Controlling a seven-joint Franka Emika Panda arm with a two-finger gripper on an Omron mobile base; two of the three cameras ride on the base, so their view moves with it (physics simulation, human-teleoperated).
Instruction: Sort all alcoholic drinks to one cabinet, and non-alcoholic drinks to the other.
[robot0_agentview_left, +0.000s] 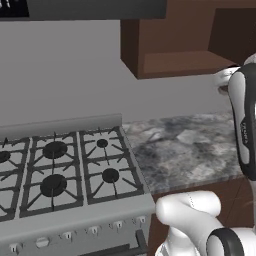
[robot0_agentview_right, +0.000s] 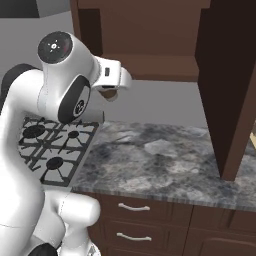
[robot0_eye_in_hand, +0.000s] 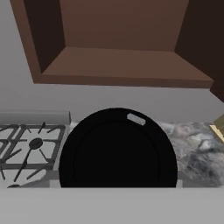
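Up close, a round black lid (robot0_eye_in_hand: 117, 151) shows below plain brown cabinet (robot0_eye_in_hand: 118, 48).

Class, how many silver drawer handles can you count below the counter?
2. One drawer handle is on the upper drawer under the stone counter; the other sits directly below it on the lower drawer. Others may be hidden behind the arm.
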